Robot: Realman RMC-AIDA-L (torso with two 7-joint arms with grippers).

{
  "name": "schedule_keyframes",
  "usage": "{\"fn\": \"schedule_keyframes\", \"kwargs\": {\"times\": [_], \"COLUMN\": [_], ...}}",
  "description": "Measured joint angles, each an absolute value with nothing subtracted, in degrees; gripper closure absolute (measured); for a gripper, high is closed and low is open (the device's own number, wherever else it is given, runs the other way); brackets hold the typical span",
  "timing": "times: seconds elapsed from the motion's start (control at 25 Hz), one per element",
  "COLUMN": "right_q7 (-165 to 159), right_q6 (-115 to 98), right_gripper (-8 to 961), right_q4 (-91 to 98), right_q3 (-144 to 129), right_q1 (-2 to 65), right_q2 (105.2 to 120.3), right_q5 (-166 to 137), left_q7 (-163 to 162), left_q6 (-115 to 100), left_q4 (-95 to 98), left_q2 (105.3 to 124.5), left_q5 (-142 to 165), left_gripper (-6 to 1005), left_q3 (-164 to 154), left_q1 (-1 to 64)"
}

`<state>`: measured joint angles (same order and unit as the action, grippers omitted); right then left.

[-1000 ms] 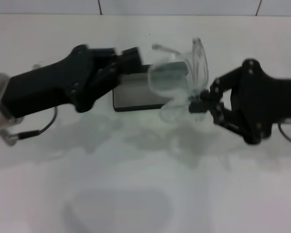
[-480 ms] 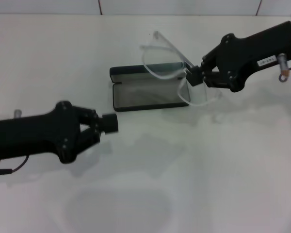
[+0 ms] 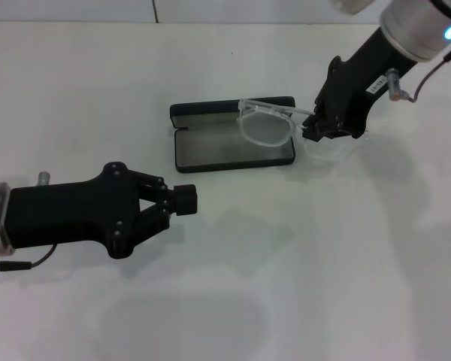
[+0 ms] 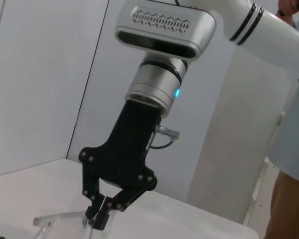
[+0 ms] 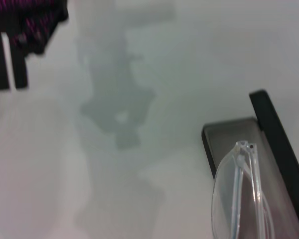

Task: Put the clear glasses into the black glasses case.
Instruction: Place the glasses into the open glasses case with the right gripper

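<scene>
The white table carries the black glasses case, which is lying open near the far middle with its long axis running across the head view, from the robot's left to its right. The left gripper is held up over the table on the near left side, well apart from the case, with its fingers drawn together on nothing. The right gripper is seen just beside the case's right end, its fingers pinched on the middle of the clear glasses.

The glasses are held over the right half of the open case, with their long axis roughly parallel to that of the case but set toward the right, so that the right lens overhangs the case's right edge. Whether the lens already touches the lining cannot be told. The placing is judged to depend on a shift toward the robot's left along that shared axis, which the right arm alone is placed to do.
</scene>
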<state>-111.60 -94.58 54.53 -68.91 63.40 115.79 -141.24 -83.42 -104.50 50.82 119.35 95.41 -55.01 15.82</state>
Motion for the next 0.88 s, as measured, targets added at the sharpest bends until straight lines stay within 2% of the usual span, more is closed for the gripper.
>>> {"fn": "schedule_keyframes", "kwargs": {"times": [0.28, 0.88], "right_q7": [-110.29, -102.24], "right_q6": [-91.46, -77.21], "right_gripper": [903, 903], "right_q4": [50.71, 49.23], "right_q3": [-78.03, -87.46], "right_q1": [69.21, 65.13], "right_q2": [115.96, 116.20], "right_q5": [-143.89, -135.75], "left_q7": [-83.40, -83.40], "left_q6": [-104.50, -104.50], "left_q4": [50.80, 50.80], "left_q2": [119.44, 119.53], "left_q5": [95.14, 94.98], "left_gripper": [948, 948], "left_q3": [-55.06, -54.93], "left_q1": [15.84, 16.26]}}
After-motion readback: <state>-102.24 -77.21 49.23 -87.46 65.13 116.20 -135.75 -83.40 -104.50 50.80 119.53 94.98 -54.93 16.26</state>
